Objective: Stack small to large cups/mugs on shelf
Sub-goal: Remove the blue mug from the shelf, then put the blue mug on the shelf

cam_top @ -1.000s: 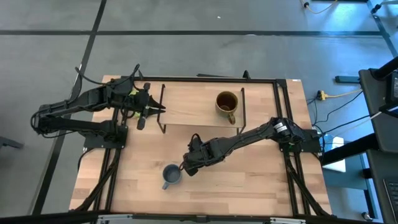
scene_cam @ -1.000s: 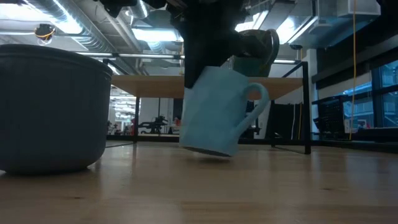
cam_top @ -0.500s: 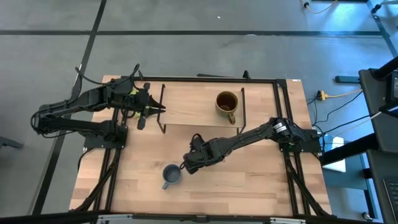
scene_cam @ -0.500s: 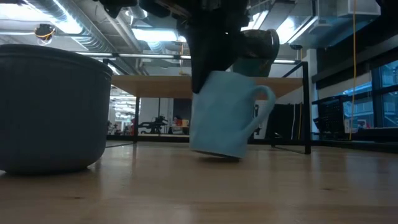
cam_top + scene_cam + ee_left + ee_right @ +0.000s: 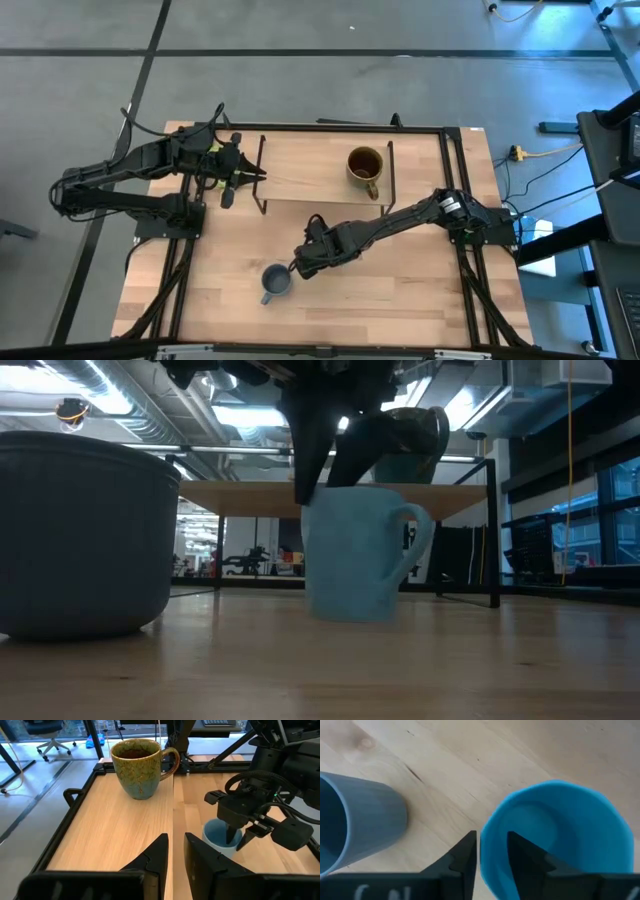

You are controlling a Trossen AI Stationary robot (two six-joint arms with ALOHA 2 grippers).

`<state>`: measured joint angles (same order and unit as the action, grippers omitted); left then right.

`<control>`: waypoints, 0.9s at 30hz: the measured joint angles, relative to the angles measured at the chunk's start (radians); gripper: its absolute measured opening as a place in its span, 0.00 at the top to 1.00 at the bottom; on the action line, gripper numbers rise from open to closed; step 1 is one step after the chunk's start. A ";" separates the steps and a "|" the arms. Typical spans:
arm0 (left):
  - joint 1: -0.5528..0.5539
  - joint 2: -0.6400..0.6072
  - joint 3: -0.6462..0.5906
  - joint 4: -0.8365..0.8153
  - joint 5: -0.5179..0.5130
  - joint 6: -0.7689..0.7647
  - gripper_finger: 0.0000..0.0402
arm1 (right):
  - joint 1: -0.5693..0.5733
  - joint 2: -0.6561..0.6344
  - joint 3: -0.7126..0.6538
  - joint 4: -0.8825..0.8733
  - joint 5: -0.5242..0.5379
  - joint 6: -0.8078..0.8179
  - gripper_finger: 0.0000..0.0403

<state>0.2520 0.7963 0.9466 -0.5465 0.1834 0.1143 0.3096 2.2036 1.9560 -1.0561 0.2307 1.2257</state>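
The light sky-blue mug (image 5: pixel 355 555) stands upright on its base on the table, near the middle. My right gripper (image 5: pixel 491 845) is above it, pointing down and open, one finger inside the mug and one outside its wall. The small grey-blue mug (image 5: pixel 275 282) stands on the table just beside it, toward the near edge. The brown-olive mug (image 5: pixel 364 166) stands on the right part of the shelf (image 5: pixel 310 170). My left gripper (image 5: pixel 176 857) hovers over the shelf's left end with only a narrow gap between its fingers, and nothing is in that gap. My right gripper straddles the sky-blue mug's rim (image 5: pixel 485 840) from above, on the side facing the grey-blue mug. A gap shows between the inner finger (image 5: pixel 525 852) and the wall. Whether the outer finger (image 5: pixel 465 852) still touches, I cannot tell. The mug rests flat on the table.
The shelf's black wire legs (image 5: pixel 262 190) stand between the two arms. Bare tabletop (image 5: pixel 400 290) lies to the right of the two mugs, toward the near edge. The middle of the shelf board is bare wood.
My right gripper has opened its fingers over the sky-blue mug. The mug, which hung tilted with one edge of its base off the table, has settled upright and flat on the tabletop.
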 joint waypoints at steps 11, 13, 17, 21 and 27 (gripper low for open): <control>0.000 0.000 0.000 -0.001 -0.009 0.000 0.86 | 0.001 0.000 0.125 -0.053 0.046 -0.040 0.64; 0.000 0.000 0.000 -0.001 -0.009 0.000 0.86 | -0.001 0.000 0.194 -0.132 0.104 -0.053 0.64; 0.000 0.000 0.000 -0.008 -0.008 0.000 0.86 | -0.020 -0.003 0.322 -0.425 0.181 0.001 0.64; 0.000 0.000 0.000 -0.017 -0.008 -0.001 0.86 | -0.035 -0.008 0.345 -0.499 0.157 0.010 0.64; 0.000 0.000 0.000 -0.026 -0.009 -0.008 0.86 | -0.028 0.016 0.288 -0.496 0.033 0.053 0.64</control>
<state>0.2520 0.7963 0.9466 -0.5725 0.1745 0.1062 0.2811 2.2196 2.2444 -1.5521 0.2633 1.2788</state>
